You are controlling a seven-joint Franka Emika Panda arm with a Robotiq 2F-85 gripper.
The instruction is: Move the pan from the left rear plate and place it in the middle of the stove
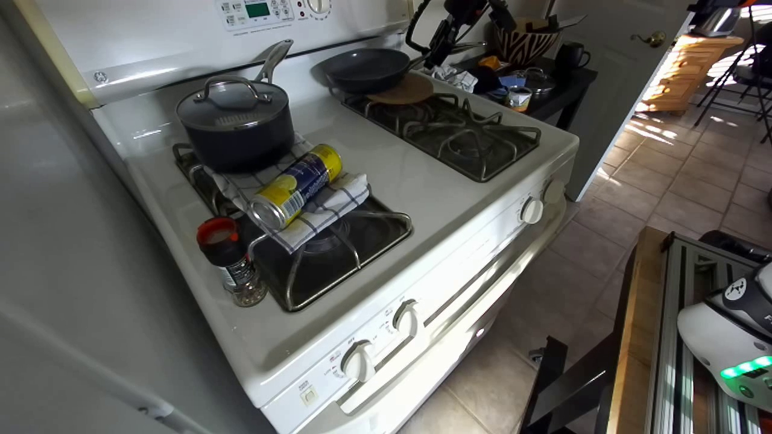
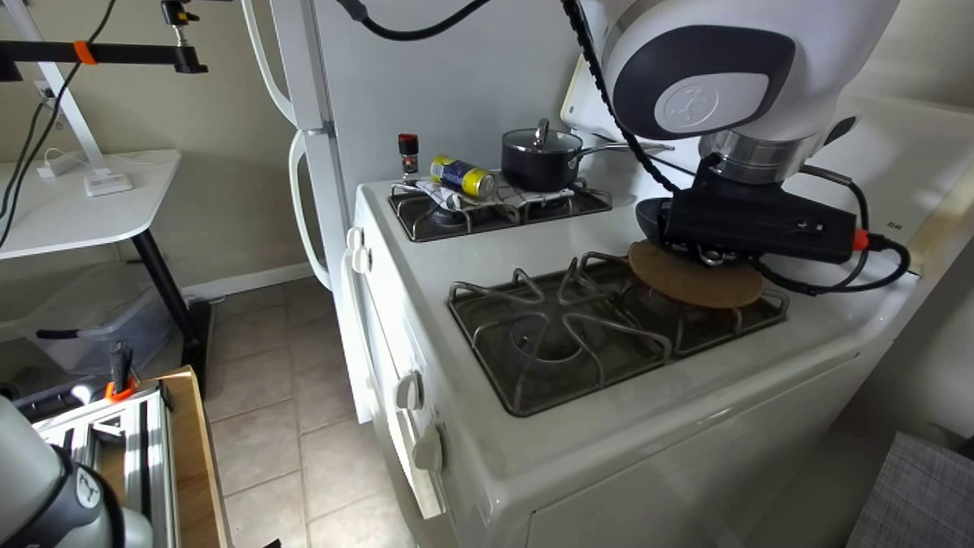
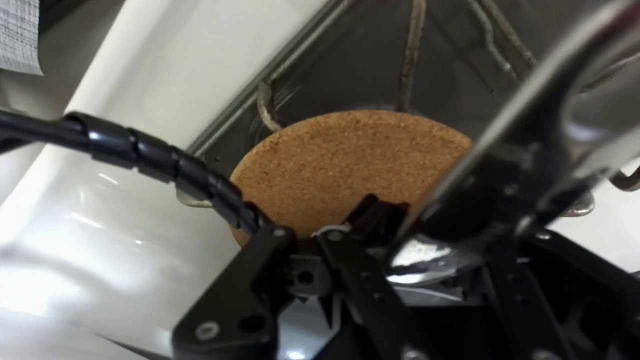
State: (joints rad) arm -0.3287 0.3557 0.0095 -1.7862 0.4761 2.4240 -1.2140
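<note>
Dark grey pan [image 1: 367, 66], open side up, near the round tan plate [image 1: 405, 90] on the white stove [image 1: 386, 154]

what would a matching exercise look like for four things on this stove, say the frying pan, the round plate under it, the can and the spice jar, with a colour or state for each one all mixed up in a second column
Column one
1. frying pan
2. round plate
3. can
4. spice jar

Column two
A. lying on its side on a checked cloth
B. dark grey and low-sided
C. red-topped and standing upright
D. flat and tan-brown

Right pairs: 1-B, 2-D, 3-A, 4-C
</note>
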